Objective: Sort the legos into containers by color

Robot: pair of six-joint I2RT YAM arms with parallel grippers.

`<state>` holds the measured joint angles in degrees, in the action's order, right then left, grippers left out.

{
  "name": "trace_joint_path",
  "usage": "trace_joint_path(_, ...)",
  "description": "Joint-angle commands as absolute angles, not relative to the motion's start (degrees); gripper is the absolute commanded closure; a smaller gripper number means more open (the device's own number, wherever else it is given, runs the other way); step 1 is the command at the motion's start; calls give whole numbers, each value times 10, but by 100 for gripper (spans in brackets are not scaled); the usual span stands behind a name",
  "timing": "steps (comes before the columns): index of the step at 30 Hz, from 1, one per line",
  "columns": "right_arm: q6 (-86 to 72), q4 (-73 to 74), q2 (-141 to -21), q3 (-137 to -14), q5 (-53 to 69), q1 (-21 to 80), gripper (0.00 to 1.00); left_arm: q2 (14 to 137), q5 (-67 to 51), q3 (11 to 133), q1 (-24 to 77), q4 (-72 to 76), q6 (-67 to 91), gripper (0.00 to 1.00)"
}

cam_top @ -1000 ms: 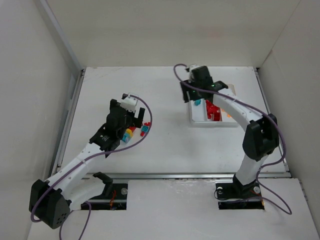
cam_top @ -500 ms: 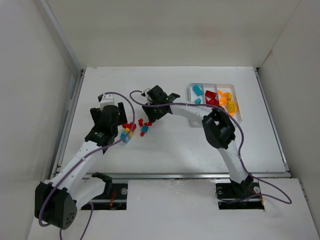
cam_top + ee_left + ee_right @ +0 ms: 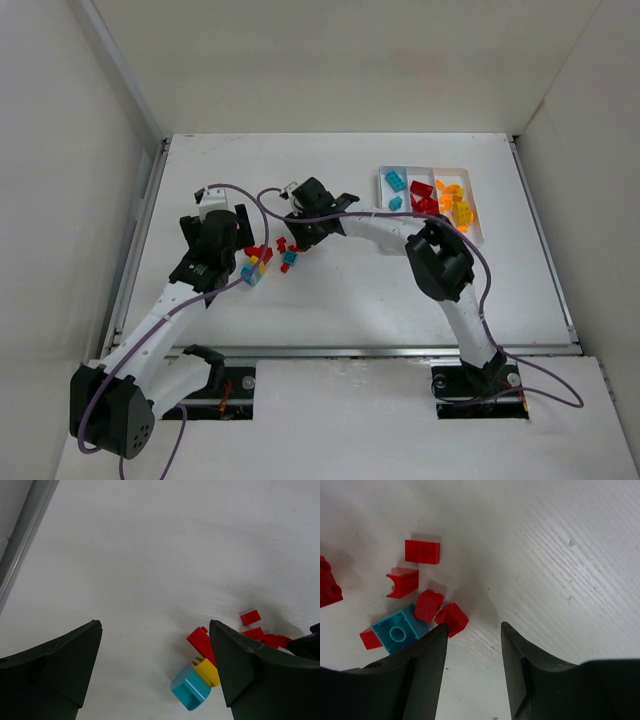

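The left hand [image 3: 154, 630] hangs wide and empty over the left edge of the loose bricks [image 3: 268, 255] on the worktop [image 3: 350, 300], with a teal-and-yellow piece [image 3: 196, 682] by its right finger. The right hand [image 3: 473, 630], half-narrowed and holding nothing, sits with a red brick [image 3: 451, 619] just beside one finger. It should shift sideways to centre that brick, clear of the teal brick [image 3: 397, 632], before pinching. The tray [image 3: 425, 168] lies well apart, far right.

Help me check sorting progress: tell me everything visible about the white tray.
The white tray is a shallow, plastic-looking rectangle lying flat on the table at its far right. It is divided into three side-by-side compartments: teal legos left, red legos middle, orange-yellow legos right. The right arm hides part of its near edge.
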<state>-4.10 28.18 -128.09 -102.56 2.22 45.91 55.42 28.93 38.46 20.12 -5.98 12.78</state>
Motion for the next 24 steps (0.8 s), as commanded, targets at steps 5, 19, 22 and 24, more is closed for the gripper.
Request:
trace_joint_path(5,20,240,-1223,-994,28,466,48,544,287,383,193,-41,134,14)
trace_joint_path(19,51,274,-1288,-1038,26,495,44,544,269,383,178,-41,134,14)
trace_joint_path(22,46,274,-1295,-1038,16,495,44,544,269,383,178,-41,134,14)
trace_joint_path(24,46,280,-1295,-1045,11,495,50,549,264,383,172,-41,134,14)
